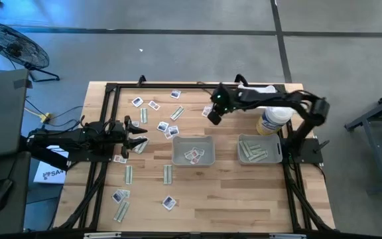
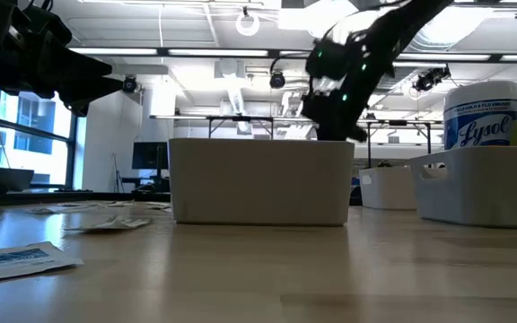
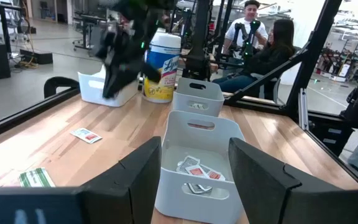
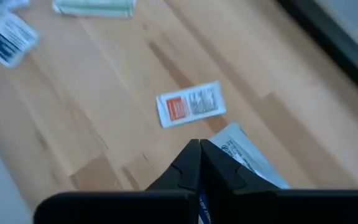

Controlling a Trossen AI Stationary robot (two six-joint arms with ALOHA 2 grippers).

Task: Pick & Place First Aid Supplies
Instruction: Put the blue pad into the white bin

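The right gripper [image 4: 199,149], beyond the left tray [image 1: 193,141] from the desk's front, has its fingers together on a white packet [image 4: 248,160] by one edge — a thin pinch that could slip mid-carry, while the left gripper [image 1: 136,135] waits, fingers apart.

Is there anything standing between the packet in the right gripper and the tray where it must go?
Nothing visible does. The right gripper is shut on a white packet above bare table, past the far edge of the middle tray. Only loose packets lie flat on the wood nearby; the bottle stands off to the side.
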